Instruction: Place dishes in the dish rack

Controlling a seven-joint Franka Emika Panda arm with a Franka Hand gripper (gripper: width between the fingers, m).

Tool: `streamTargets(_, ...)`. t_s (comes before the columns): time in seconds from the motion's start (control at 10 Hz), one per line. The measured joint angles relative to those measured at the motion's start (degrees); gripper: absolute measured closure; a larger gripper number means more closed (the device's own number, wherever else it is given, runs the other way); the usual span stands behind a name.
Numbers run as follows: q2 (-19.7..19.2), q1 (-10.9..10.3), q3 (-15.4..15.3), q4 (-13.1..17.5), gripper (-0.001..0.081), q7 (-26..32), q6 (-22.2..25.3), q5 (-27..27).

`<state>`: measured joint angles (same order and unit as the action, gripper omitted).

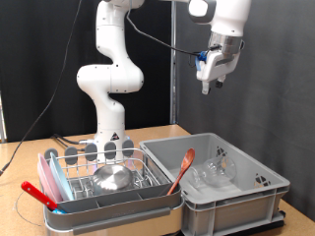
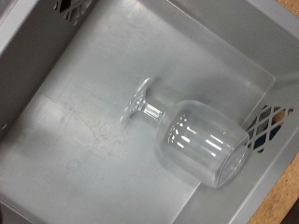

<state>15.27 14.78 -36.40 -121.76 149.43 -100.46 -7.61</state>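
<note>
The dish rack [image 1: 148, 184], silver wire in a grey tray with pink and light blue plates standing in it, stands at the exterior view's bottom left. A shiny steel bowl [image 1: 111, 178] sits in it. A clear stemmed glass [image 2: 192, 138] lies on its side on the floor of the grey plastic bin [image 2: 84, 112]; it also shows faintly in the exterior view [image 1: 211, 175]. My gripper [image 1: 208, 85] hangs high above the bin, with nothing seen between its fingers. The fingers do not show in the wrist view.
The grey bin [image 1: 246, 194] stands to the rack's right, with a wooden spoon [image 1: 183, 167] standing in the rack's utensil holder. A red utensil [image 1: 37, 193] pokes out at the rack's left. The robot base [image 1: 110, 123] stands behind the rack. A black curtain hangs behind.
</note>
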Motion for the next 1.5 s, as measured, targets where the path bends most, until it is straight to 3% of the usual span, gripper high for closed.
streamTargets(0.1,0.0,0.1,0.0,-0.1,-0.0002,-3.3,-0.6,-1.8)
streamTargets(0.4,0.8,0.3,-0.4,-0.2,-0.0002,-20.6,0.7,-9.7)
streamTargets(0.5,0.8,0.2,-0.4,-0.2,-0.0002,-19.3,0.5,-8.7)
streamTargets(0.6,1.1,0.3,-0.5,-0.8,-0.0002,-23.9,-1.9,-9.3)
streamTargets(1.0,5.0,0.6,-1.9,-4.2,-0.0002,-49.4,-3.7,-13.7)
streamTargets(1.1,4.8,0.5,-1.9,-4.2,-0.0002,-47.4,-3.7,-13.6)
streamTargets(1.2,4.8,0.6,-2.0,-4.4,-0.0002,-50.7,-4.8,-15.1)
streamTargets(1.5,5.5,0.6,-3.3,-5.8,-0.0002,-70.3,-6.0,-20.4)
